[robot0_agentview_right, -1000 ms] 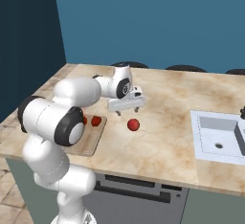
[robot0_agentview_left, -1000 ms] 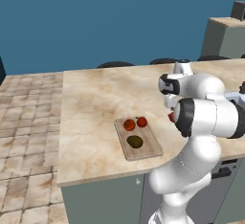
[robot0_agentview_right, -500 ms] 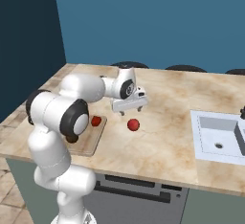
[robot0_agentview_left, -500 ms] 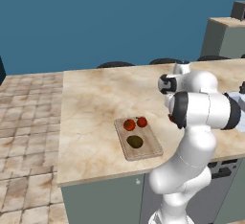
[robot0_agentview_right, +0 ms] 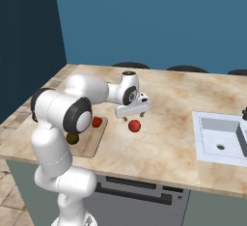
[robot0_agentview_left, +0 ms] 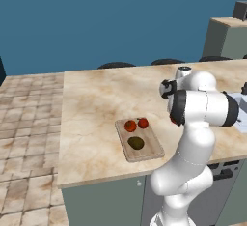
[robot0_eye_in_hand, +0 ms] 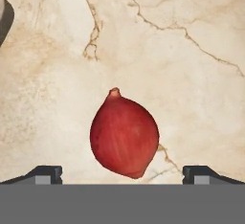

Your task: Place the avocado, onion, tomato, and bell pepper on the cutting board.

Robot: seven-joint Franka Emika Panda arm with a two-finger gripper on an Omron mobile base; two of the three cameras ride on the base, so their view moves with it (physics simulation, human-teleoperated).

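Gripper (robot0_agentview_right: 132, 117) hangs just above the onion (robot0_agentview_right: 134, 126), fingers spread wide, holding nothing. Onion sits on the counter (robot0_agentview_right: 169, 138), right of the cutting board (robot0_agentview_left: 149, 145). Board carries the tomato (robot0_agentview_left: 130, 125), bell pepper (robot0_agentview_left: 143, 122) and avocado (robot0_agentview_left: 136, 143).

The onion (robot0_eye_in_hand: 124, 138) lies alone on bare counter (robot0_agentview_right: 169, 138), open marble on every side, and the gripper (robot0_agentview_right: 132, 116) hangs just above it with fingers spread wider than it. The sink (robot0_agentview_right: 223, 143) sits well apart to the right.
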